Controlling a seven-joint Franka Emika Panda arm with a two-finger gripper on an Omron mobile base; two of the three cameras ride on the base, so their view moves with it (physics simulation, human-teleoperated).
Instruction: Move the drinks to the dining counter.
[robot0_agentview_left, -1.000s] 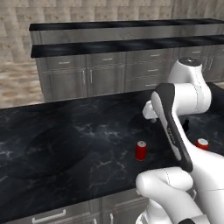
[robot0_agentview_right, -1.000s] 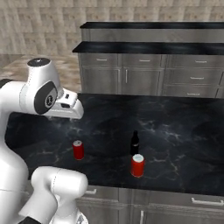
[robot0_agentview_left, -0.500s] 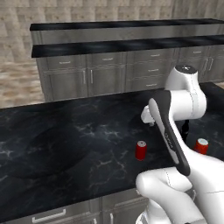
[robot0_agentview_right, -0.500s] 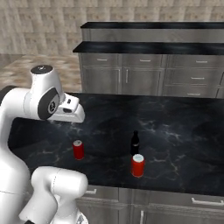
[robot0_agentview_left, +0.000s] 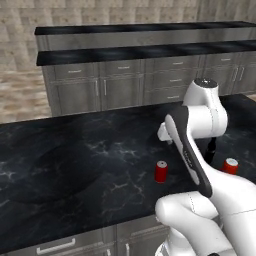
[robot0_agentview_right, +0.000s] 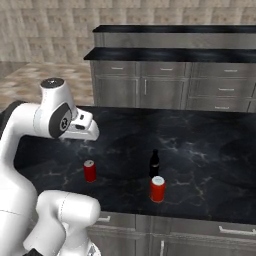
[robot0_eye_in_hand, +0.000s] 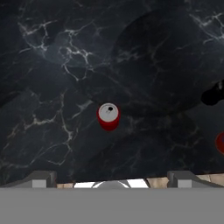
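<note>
I am looking straight down on the nearer small red cylindrical can with a silvery top (robot0_eye_in_hand: 108, 116), which is standing alone on the glossy black white-veined stone block top (robot0_agentview_right: 200, 140); bare stone is lying open all round it. Off to its right, the slim dark bottle (robot0_agentview_right: 154, 163) and the second red silver-topped can (robot0_agentview_right: 157, 189) are standing close together, crowding that side. Beyond the block, a floor gap is separating it from the long two-level dining counter (robot0_agentview_right: 175, 55).
</note>
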